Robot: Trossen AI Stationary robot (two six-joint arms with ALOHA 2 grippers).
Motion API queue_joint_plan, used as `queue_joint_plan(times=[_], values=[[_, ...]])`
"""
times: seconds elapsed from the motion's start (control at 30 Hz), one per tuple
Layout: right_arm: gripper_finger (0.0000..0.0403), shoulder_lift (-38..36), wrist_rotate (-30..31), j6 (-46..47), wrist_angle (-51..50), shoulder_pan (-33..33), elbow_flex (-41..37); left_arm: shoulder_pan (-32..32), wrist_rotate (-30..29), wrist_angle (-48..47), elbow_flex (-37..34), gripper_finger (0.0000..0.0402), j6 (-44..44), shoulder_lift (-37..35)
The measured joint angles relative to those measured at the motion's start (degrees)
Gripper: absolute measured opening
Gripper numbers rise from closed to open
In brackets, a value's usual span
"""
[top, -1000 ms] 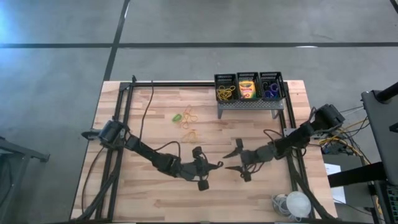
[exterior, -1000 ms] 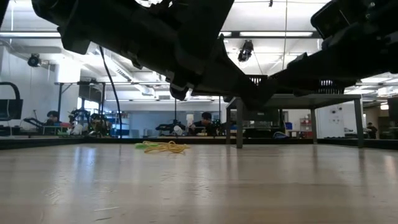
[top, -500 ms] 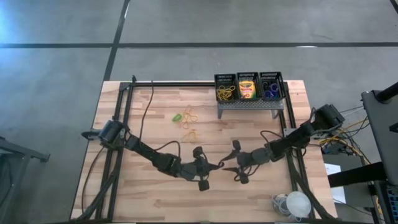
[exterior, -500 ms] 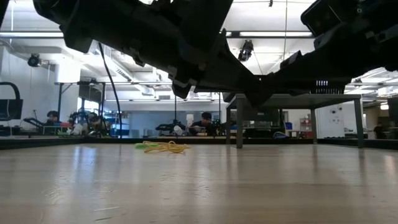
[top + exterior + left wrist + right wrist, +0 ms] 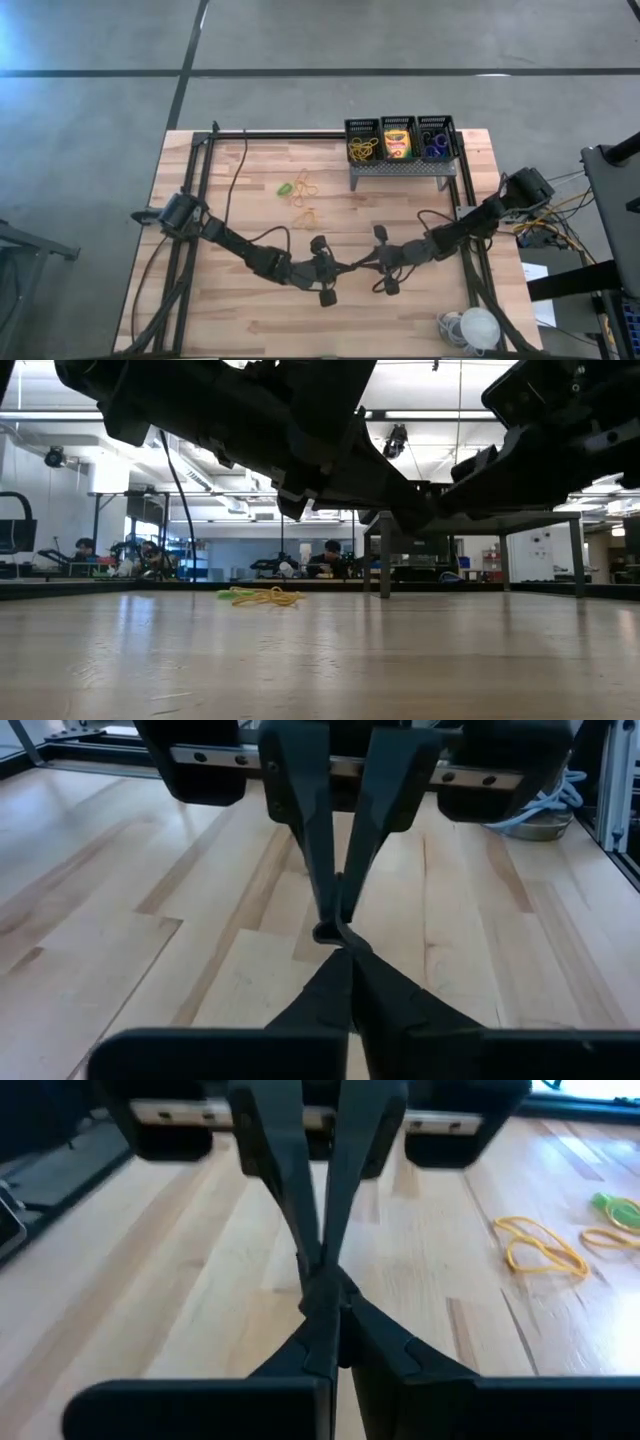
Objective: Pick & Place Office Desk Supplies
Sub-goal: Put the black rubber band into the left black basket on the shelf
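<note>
left gripper [image 5: 352,265]: I'm clenching it on a small black ring [image 5: 327,932] above mid-table
right gripper [image 5: 360,266]: clenching tip to tip on the same ring, facing my left
axis: both grippers are lining up end to end
bins [image 5: 401,139]: sitting far back; my right arm is nearer

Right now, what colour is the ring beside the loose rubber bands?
Green. The ring shows best in the high view, just left of the rubber bands.
</note>
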Motion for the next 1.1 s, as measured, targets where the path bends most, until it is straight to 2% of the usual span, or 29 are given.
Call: queue_joint_plan(times=[0.13, 0.27, 0.43, 0.53, 0.6, 0.77, 0.93, 1.03, 1.1], values=[[0.0013, -1.16, 3.03, 0.3, -5.5, 0.07, 0.1, 0.01, -0.15, -0.98, -0.02, 0.0068, 0.0, -0.39], [0.0012, -6.47, 5.63, 3.13, -20.68, 0.08, 4.53, -0.02, -0.17, -6.25, -0.16, 0.014, -0.45, -1.09], [0.0012, -12.74, 13.96, 4.2, -51.27, -1.18, 17.51, 0.2, -0.17, -7.92, -0.65, 0.0197, -1.78, -1.09], [0.0011, -14.42, 18.55, 0.33, -65.67, -5.52, 27.03, 0.38, -0.65, -8.19, -0.99, 0.021, -4.2, -1.09], [0.0011, -14.75, 18.98, -3.52, -71.83, -10.13, 32.77, 0.42, -1.31, -8.25, -0.98, 0.0211, -4.88, -1.11], [0.0011, -13.73, 14.23, -10.57, -78.64, -26.4, 44.95, 0.39, -1.36, -8.76, -1.22, 0.0203, -4.99, -1.11], [0.0011, -7.92, 3.98, -13.67, -82.66, -44.26, 52.55, 0.39, -1.7, -9.25, -1.29, 0.019, -4.98, -1.11], [0.0012, -4.25, -1.43, -14.39, -82.52, -50.99, 54.93, 0.39, -1.7, -9.23, -1.29, 0.0185, -4.96, -1.11], [0.0012, -2.25, -1.79, -14.54, -83.0, -53.42, 55.56, 0.39, -1.7, -9.26, -1.29, 0.0182, -4.96, -1.11]])
